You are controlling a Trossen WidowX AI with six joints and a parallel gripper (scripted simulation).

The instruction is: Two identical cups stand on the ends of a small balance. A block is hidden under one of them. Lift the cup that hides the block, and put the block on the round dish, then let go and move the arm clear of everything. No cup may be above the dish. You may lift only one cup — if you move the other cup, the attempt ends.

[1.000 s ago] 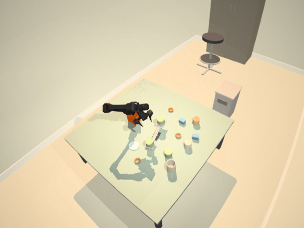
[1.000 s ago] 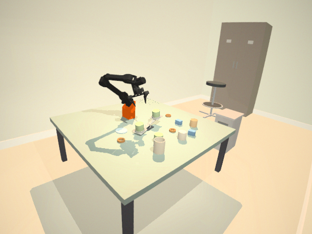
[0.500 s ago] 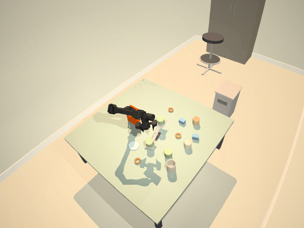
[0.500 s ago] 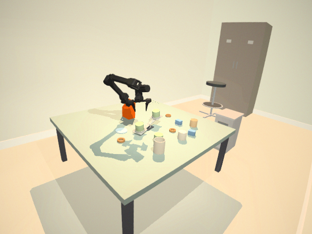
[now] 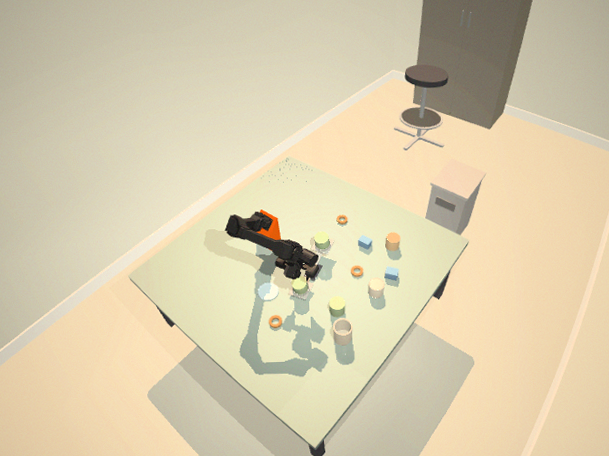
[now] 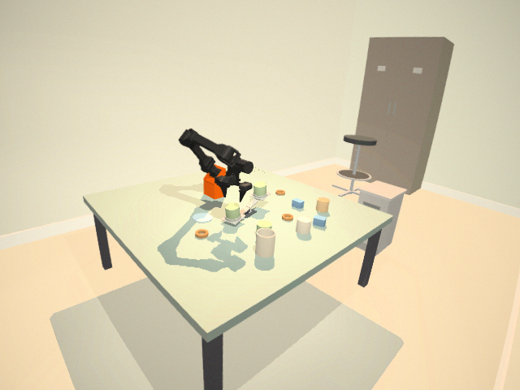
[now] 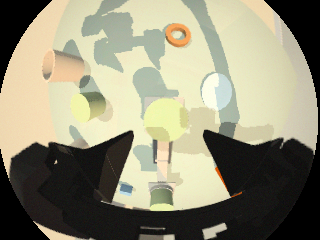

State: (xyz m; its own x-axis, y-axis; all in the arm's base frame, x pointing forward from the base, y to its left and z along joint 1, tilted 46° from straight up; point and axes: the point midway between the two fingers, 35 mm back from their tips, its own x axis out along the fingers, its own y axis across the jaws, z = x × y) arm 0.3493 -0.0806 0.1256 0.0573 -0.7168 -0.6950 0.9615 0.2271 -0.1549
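Observation:
A green cup (image 5: 300, 286) (image 6: 231, 210) (image 7: 166, 119) stands upright on the near end of the balance (image 7: 163, 156). The matching green cup (image 5: 322, 240) (image 6: 260, 188) (image 7: 161, 197) stands on its far end. I cannot tell clearly which end is lower. My gripper (image 5: 302, 275) (image 6: 232, 197) (image 7: 169, 133) is open and empty, pointing down above the near cup, slightly toward the beam side; no touch is visible. The round pale dish (image 5: 268, 291) (image 6: 201, 217) (image 7: 216, 91) lies beside the near end with nothing on it. The hidden block is not visible.
A loose green cylinder (image 5: 336, 306) (image 7: 88, 106) and a tall tan cup (image 5: 342, 332) (image 6: 265, 243) (image 7: 64, 66) stand in front. An orange ring (image 5: 275, 321) (image 6: 201, 233) (image 7: 178, 35) lies near the dish. Blue blocks, more rings and cylinders lie right; the red-orange block (image 6: 213, 184) is the arm's base.

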